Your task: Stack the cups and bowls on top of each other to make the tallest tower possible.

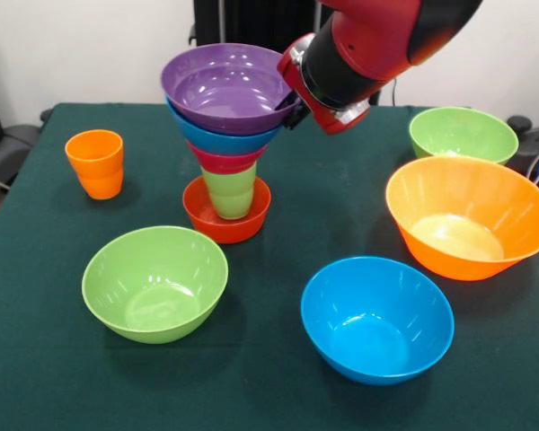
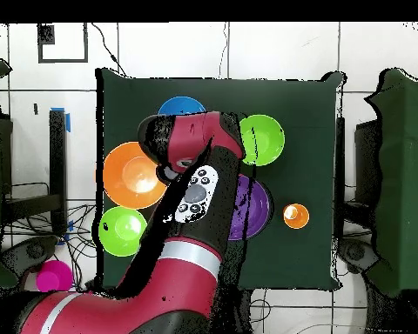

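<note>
The tower [image 1: 227,153] stands mid-table: a small red-orange bowl [image 1: 226,221] holds an upright light green cup [image 1: 231,190], and a pink bowl [image 1: 226,162], a blue bowl [image 1: 223,140] and a purple bowl [image 1: 226,86] are stacked on it. My gripper [image 1: 290,110] is at the purple bowl's right rim, mostly hidden behind the bowl and the red wrist [image 1: 332,85]. An orange cup [image 1: 96,163] stands alone to the left. In the overhead view the arm [image 2: 195,187] covers part of the purple bowl [image 2: 254,207], with the orange cup [image 2: 295,216] beside it.
Loose bowls ring the tower on the dark green table [image 1: 278,395]: a lime green bowl [image 1: 154,283] front left, a blue bowl [image 1: 377,319] front right, a very large orange bowl [image 1: 472,215] at right, and another lime green bowl [image 1: 463,135] behind it.
</note>
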Available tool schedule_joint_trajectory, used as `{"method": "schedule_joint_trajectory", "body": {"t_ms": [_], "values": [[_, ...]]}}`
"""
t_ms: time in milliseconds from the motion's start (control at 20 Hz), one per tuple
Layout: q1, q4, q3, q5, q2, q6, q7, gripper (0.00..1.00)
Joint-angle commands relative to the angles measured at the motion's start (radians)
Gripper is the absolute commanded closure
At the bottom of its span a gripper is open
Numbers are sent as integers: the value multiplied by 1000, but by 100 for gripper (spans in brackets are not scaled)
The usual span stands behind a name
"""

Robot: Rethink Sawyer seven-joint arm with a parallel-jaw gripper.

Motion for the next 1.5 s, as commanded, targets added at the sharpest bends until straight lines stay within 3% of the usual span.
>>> {"method": "schedule_joint_trajectory", "body": {"t_ms": [50, 1500], "values": [[20, -28, 44, -8, 24, 1, 118, 100], [2, -75, 17, -18, 40, 18, 67, 100]]}}
